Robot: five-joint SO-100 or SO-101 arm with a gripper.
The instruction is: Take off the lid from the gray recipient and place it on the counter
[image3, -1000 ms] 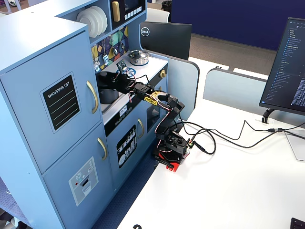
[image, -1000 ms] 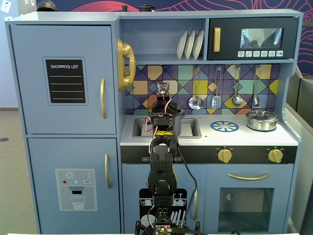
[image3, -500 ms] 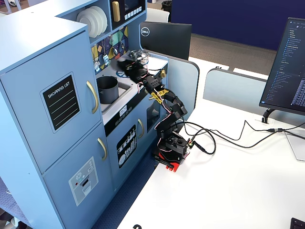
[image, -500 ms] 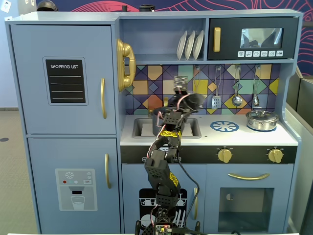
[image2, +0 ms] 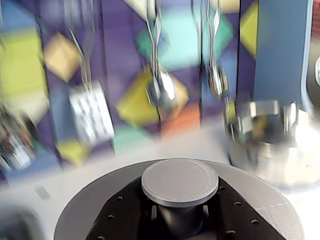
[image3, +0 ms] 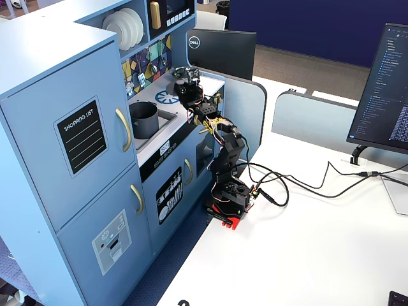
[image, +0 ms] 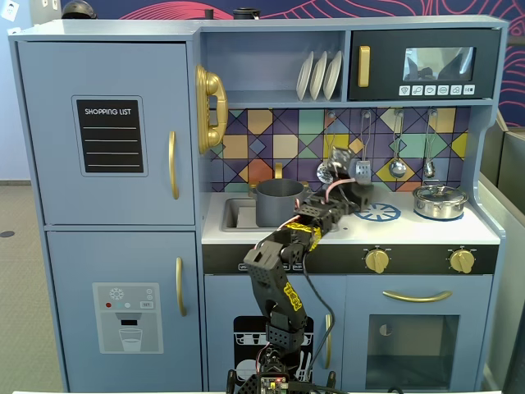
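Observation:
In the wrist view my gripper [image2: 180,222] is shut on the knob [image2: 180,181] of the dark gray lid [image2: 95,205], with black fingers [image2: 120,220] on both sides of the knob stem. The gray recipient [image: 279,202] stands open in the sink cutout and also shows in a fixed view [image3: 145,119]. In a fixed view my gripper [image: 354,195] holds the lid to the right of the pot, over the blue burner ring [image: 384,213] on the white counter [image: 410,231]. I cannot tell whether the lid touches the counter.
A shiny silver pot [image: 440,201] with its lid stands at the counter's right end and appears close on the right in the wrist view [image2: 270,145]. Utensils [image: 397,167] hang on the tiled back wall. The wrist view background is blurred.

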